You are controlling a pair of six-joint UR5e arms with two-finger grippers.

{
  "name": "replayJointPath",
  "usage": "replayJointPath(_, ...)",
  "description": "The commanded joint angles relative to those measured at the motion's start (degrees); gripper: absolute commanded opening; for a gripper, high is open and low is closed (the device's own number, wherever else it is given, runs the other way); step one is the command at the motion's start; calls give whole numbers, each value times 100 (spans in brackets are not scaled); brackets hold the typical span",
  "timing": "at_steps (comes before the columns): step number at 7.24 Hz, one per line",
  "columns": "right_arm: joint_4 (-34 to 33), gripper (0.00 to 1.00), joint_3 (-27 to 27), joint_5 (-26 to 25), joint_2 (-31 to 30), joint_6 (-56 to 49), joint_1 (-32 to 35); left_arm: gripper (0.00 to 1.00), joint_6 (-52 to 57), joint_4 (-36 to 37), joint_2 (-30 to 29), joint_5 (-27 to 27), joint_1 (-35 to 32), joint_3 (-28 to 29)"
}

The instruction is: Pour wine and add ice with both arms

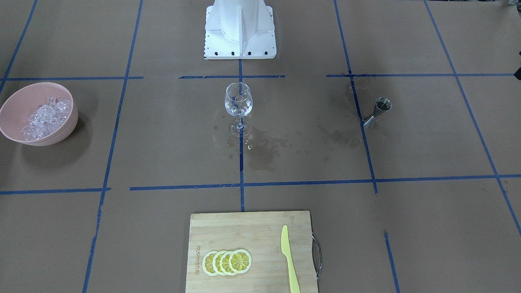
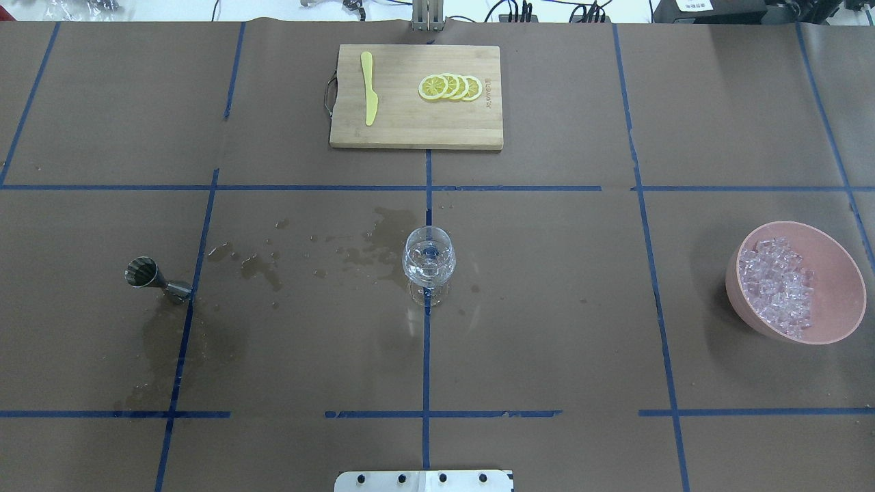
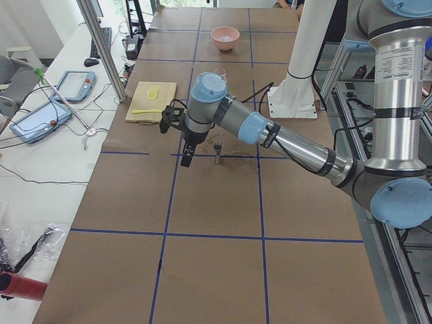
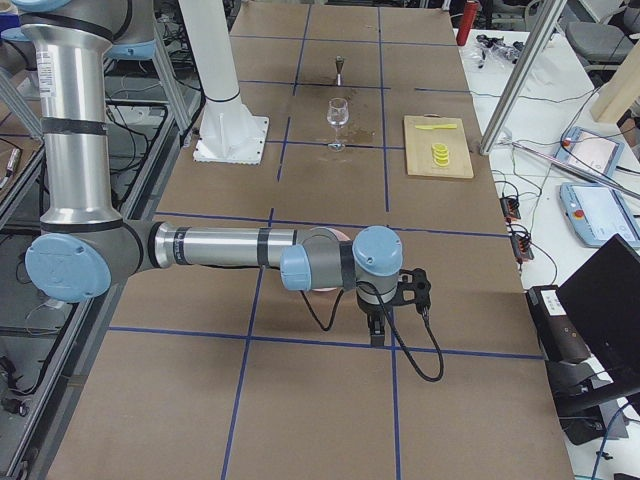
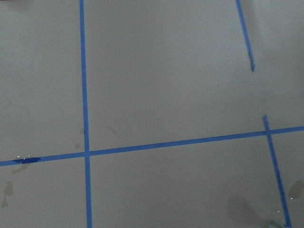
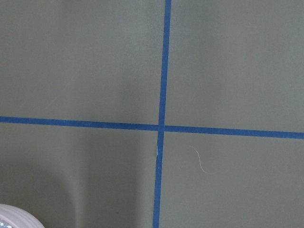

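Illustrating the approach step: left gripper [image 3: 187, 158] near the jigger [image 2: 158, 279], right gripper [image 4: 377, 331] beside the bowl [image 2: 842, 277] of ice [image 2: 779, 287], both open; next, likely, grasping the jigger's waist.

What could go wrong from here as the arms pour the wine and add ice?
1. The clear stemmed wine glass stands on a narrow foot amid damp stains on the brown paper; a nudge could tip it.
2. The small steel jigger is slim, with wet patches around it; its pour may miss the glass.
3. The glossy clear ice cubes heaped in the pink bowl could slip from a two-finger grip.
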Motion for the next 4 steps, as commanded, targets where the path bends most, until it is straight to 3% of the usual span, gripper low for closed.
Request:
replayJointPath(1,24,100,21,-31,-4,157,-25,100,-1988,-301,313,1003,1476,-1069)
replayJointPath(2,25,100,30,-57,13,149,-77,100,-3113,-1035,628,1705,2416,-1159)
replayJointPath(4,25,100,21,-49,5,167,-139,100,-4252,-2224,1253,2858,3484,-1169)
